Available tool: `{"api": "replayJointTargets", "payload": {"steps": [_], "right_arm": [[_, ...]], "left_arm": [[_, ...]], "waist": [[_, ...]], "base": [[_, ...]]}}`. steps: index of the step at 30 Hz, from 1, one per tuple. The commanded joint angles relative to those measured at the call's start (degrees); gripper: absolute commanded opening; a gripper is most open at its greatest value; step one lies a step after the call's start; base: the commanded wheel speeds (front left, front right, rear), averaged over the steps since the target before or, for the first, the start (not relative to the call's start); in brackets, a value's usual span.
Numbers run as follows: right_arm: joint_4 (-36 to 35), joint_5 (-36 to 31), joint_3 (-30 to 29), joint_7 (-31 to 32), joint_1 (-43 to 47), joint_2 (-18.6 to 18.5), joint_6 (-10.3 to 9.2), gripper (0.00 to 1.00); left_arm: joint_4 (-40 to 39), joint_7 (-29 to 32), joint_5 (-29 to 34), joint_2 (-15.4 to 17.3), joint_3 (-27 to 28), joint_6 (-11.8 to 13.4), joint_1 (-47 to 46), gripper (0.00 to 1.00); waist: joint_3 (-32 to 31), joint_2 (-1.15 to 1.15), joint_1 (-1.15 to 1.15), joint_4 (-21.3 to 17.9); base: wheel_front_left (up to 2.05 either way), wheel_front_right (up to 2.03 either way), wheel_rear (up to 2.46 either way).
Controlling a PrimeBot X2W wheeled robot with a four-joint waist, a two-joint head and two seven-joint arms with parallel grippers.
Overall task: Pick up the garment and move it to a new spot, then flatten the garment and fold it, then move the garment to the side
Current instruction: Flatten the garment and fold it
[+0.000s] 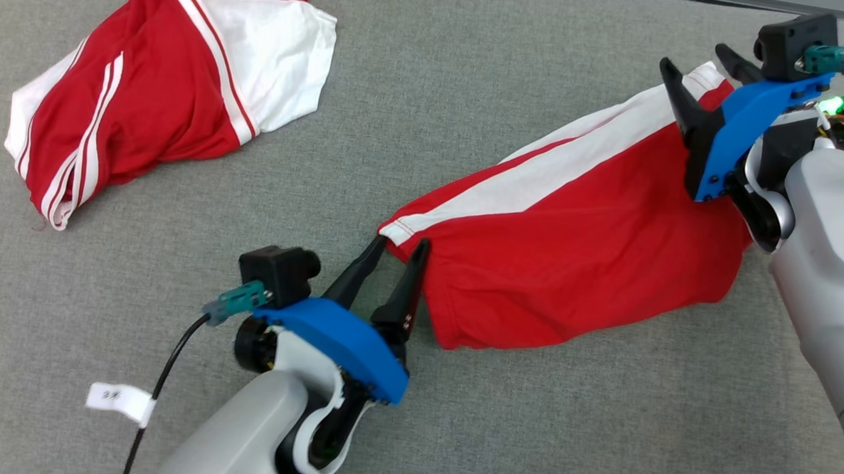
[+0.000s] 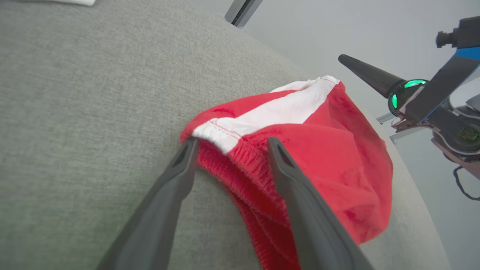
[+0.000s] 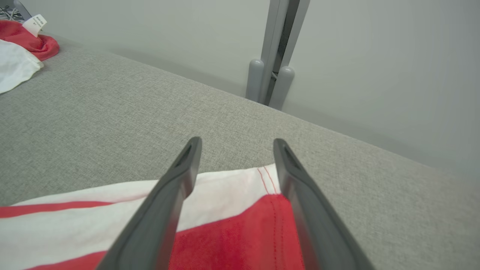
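On the grey padded surface: we are finding the red garment lying on a slant, running from the middle of the head view up toward the right edge.
Left gripper: we are holding its jaws spread and gripping nothing. The white hem corner is lying loose on the padding between the two fingers.
Right gripper: we are holding this one wide apart too, with nothing clamped. The far hem end, where white is meeting red, is sitting between its fingers in the right wrist view.
Step in hand: we are judging this to be the flattening, with the cloth set down at its spot but not yet smooth.
Lower edge: it is bulging and curling under, so we are treating it as the part needing the most work.
Hem corners: we are leaving them with both grippers open, and taking the right one to the garment's right edge. A pinch on the very tip is likely to slip.
White stripe: we are taking it as our guide line. We are not drawing the two ends apart along it; we are backing the left gripper off to the left without the cloth.
Other red-and-white garment: it is lying well apart at the upper left, and we are planning no move toward it.
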Motion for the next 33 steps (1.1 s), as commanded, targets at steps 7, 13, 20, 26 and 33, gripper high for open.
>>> {"api": "replayJointTargets", "payload": {"steps": [7, 13, 20, 26, 33], "right_arm": [[0.5, 5.4, 5.0, 1.0, 0.5, -3.3, -0.01, 1.00], [0.3, 10.6, 8.3, 4.4, 3.0, -6.7, -0.01, 1.00], [-0.1, 15.6, 11.4, 9.9, 6.0, -9.7, -0.01, 1.00], [1.1, 18.7, 12.3, 13.0, 7.8, -9.6, -0.01, 1.00], [0.1, 20.5, 14.5, 12.4, 8.9, -8.7, 0.00, 0.00]], "left_arm": [[-7.1, -0.1, 3.1, 7.4, 0.3, 3.0, 4.3, 1.00], [-13.5, -5.1, 5.7, 12.5, 3.7, 5.4, 7.3, 1.00], [-16.7, -9.2, 7.2, 14.7, 7.5, 8.1, 9.2, 1.00], [-17.4, -10.2, 7.0, 14.8, 9.0, 9.3, 10.5, 1.00], [-16.8, -10.7, 7.9, 14.9, 9.1, 9.5, 10.5, 1.00]], "waist": [[-2.2, 0.00, -0.01, -0.8], [-4.2, 0.00, -0.01, -1.0], [-3.8, 0.00, -0.01, -0.5], [-2.6, 0.00, -0.01, 0.4], [-3.5, 0.00, -0.01, 0.1]], "base": [[0.00, 0.00, 0.00], [0.00, 0.00, 0.00], [0.00, 0.00, 0.00], [0.00, 0.00, 0.00], [0.00, 0.00, 0.00]]}}
